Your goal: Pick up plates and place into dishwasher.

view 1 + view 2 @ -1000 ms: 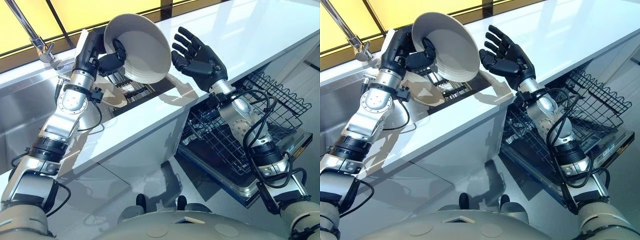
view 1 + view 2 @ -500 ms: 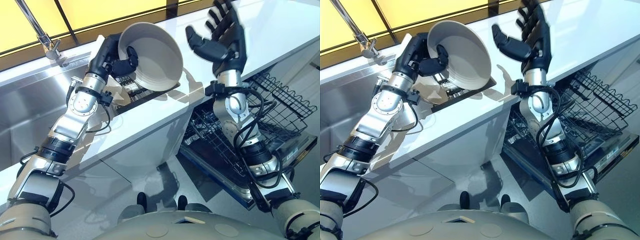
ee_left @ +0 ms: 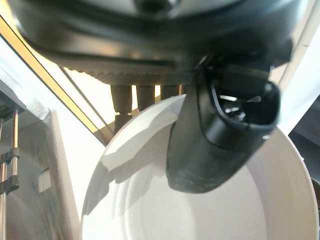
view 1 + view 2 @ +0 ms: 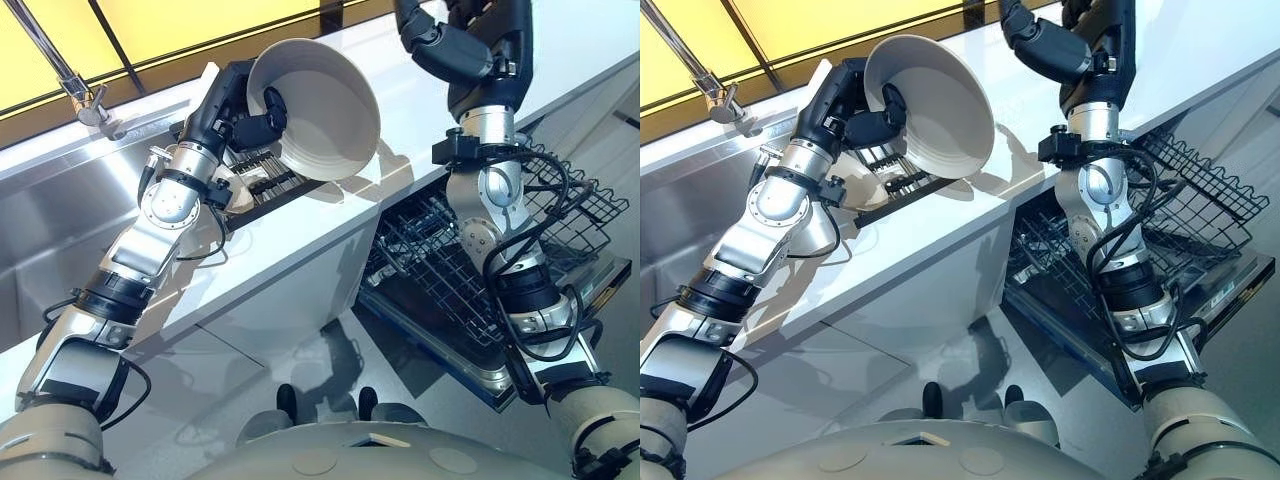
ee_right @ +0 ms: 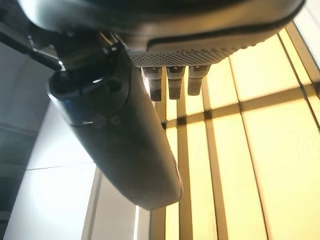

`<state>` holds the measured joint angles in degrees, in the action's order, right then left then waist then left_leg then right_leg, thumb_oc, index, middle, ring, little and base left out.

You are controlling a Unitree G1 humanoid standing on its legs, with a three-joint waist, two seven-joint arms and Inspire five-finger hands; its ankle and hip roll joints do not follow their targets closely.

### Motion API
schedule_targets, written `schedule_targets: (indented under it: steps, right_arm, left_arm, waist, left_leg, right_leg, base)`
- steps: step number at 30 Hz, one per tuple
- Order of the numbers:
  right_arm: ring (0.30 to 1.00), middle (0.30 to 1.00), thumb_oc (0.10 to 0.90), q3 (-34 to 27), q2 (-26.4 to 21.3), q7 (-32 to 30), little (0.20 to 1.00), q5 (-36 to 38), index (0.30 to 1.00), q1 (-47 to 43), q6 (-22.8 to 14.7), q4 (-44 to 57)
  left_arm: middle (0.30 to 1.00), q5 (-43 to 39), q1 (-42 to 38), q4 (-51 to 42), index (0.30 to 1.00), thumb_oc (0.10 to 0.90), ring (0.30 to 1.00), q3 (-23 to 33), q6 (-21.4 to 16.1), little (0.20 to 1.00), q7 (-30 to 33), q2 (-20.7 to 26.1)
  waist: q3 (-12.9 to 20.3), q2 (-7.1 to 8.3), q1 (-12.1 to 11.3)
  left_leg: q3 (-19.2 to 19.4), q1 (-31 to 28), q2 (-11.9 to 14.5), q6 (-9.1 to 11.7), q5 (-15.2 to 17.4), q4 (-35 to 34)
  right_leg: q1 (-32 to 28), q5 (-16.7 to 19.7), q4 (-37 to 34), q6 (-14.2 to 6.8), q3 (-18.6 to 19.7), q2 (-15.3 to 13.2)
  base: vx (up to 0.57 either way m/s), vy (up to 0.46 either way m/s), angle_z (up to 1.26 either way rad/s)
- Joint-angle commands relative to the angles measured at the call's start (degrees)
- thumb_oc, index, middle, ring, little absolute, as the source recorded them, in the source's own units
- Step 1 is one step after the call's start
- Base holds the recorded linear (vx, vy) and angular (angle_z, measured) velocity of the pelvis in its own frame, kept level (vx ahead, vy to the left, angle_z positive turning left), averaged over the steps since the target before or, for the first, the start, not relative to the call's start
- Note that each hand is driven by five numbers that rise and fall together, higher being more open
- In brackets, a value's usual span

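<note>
The plate point(image 4: 325, 110) is white, round and deep, almost bowl-like. It is steeply tilted with its hollow side showing, held clear above the white tabletop point(image 4: 570, 45) by the left hand point(image 4: 228, 100), thumb inside the hollow and fingers point(image 3: 142, 100) behind the rim. The dishwasher point(image 4: 480, 365) stands open below the tabletop's edge, its dark wire rack point(image 4: 430, 265) drawn out over the lowered door.

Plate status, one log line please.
left hand: shut on plate, over counter | right hand: open, raised | dishwasher rack: pulled out
</note>
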<state>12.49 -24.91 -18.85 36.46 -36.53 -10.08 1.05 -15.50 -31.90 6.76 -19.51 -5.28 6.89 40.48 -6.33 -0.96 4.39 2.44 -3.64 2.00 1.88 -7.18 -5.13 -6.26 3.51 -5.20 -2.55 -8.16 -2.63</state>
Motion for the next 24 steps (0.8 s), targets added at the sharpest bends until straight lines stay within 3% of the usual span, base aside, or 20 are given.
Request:
schedule_targets:
  steps: [1,11,18,24]
  right_arm:
    - [0.900,0.900,0.800,0.20,-0.32,4.47,0.900,3.12,0.900,-4.36,-1.61,7.44]
    - [0.900,0.900,0.800,1.83,0.80,8.99,0.900,7.30,0.900,-3.15,4.42,9.92]
    - [0.900,0.900,0.800,3.37,0.65,13.60,0.900,8.11,0.900,-1.13,11.49,9.55]
    - [0.900,0.900,0.800,5.57,-0.58,15.77,0.900,8.70,0.900,-0.15,14.54,8.51]
  left_arm:
    - [0.300,2.85,-12.35,2.65,0.300,0.100,0.300,1.62,-5.93,0.200,3.13,0.46]
    - [0.300,3.49,-14.86,6.69,0.300,0.100,0.300,0.50,-5.66,0.200,5.02,0.41]
    - [0.300,3.74,-14.90,7.17,0.300,0.100,0.300,0.62,-6.08,0.200,5.47,0.69]
    - [0.300,3.66,-15.32,6.49,0.300,0.100,0.300,-0.10,-5.70,0.200,5.97,1.28]
  waist:
    - [5.93,-0.73,-0.72]
    - [6.12,-0.48,0.26]
    - [6.23,-0.29,0.72]
    - [6.11,0.07,0.85]
  left_leg:
    - [3.55,-2.86,-2.25,-0.65,6.06,0.48]
    - [4.59,-2.73,-2.31,-0.70,6.04,0.41]
    - [5.14,-2.64,-2.21,-0.75,5.95,0.43]
    - [5.32,-2.54,-2.13,-0.79,5.83,0.38]
  right_leg:
    - [1.99,-6.54,7.77,-1.35,0.07,3.19]
    - [2.40,-6.18,7.54,-1.54,0.27,3.00]
    - [2.67,-6.23,7.82,-1.52,0.39,3.01]
    - [2.63,-6.22,7.72,-1.48,0.35,3.06]
  base:
    - [0.00,0.000,0.00]
    - [0.00,-0.002,-0.02]
    - [0.00,-0.002,-0.07]
    - [0.00,0.000,0.00]
